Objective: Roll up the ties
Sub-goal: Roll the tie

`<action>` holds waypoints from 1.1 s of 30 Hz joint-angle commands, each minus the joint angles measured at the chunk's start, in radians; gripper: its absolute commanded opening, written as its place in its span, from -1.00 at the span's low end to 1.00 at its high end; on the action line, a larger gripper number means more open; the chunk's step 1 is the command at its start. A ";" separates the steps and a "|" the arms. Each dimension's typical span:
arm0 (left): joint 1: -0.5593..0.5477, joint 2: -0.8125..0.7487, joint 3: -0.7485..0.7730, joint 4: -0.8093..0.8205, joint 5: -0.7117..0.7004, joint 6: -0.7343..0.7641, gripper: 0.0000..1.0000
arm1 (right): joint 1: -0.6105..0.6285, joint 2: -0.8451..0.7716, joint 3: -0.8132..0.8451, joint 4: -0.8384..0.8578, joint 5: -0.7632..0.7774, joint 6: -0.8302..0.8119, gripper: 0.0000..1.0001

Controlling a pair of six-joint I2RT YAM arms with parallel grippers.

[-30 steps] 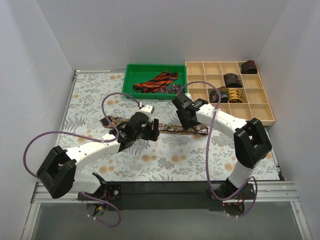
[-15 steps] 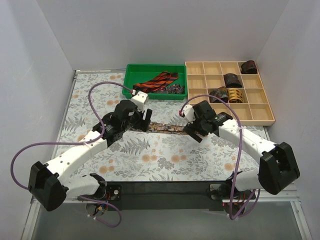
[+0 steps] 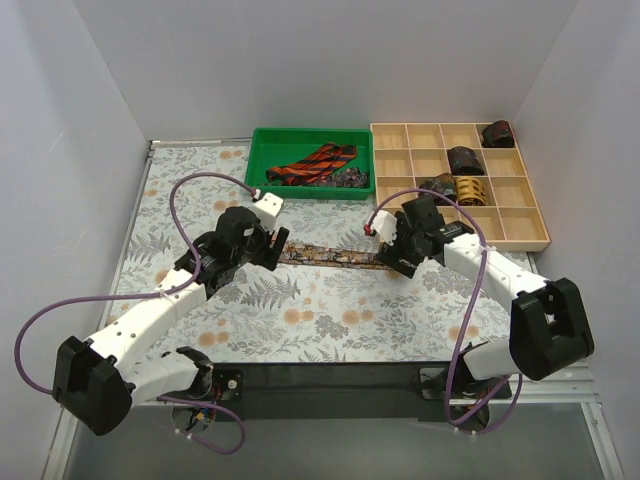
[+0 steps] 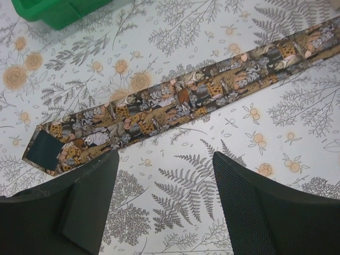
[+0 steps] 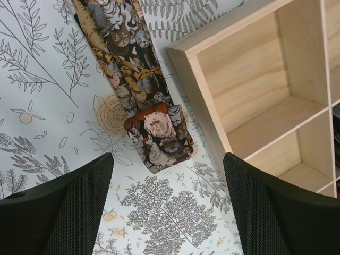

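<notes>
Hovering above opposite ends of the tie (image 3: 330,256), left hand (image 4: 166,170) and right hand (image 5: 167,166) stand spread.

L end effector (image 4: 164,172) & R end effector (image 5: 167,164) spread to tie (image 4: 180,98) ends.

Bench (image 3: 330,320): carries everything listed.

Flat tie (image 3: 325,256): laid out left to right across mid-bench, between the two grippers.

Left gripper (image 3: 268,247): over the flat tie's left end. In the wrist view that end lies just ahead of one of the spread fingers (image 4: 79,196).

Right gripper (image 3: 392,258): over the flat tie's right end, which lies between the spread fingers, just beside the compartment tray's near left corner.

Bin (image 3: 310,131): far centre, behind the flat tie. Loose ties (image 3: 315,163) lie inside, towards its right half.

Compartment tray (image 3: 535,225): far right, just beside the bin. It holds four rolled ties (image 3: 465,160):
- one in the far right corner compartment
- one in the second row, third column
- two side by side in the third row
</notes>
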 commanded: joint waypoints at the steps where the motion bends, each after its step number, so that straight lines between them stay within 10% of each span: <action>1: 0.025 -0.027 -0.024 0.015 0.026 0.023 0.33 | -0.008 -0.007 -0.035 0.051 -0.033 -0.045 0.50; 33: 0.111 -0.005 -0.047 0.015 0.075 0.006 0.30 | -0.031 0.244 0.039 0.053 -0.070 -0.097 0.08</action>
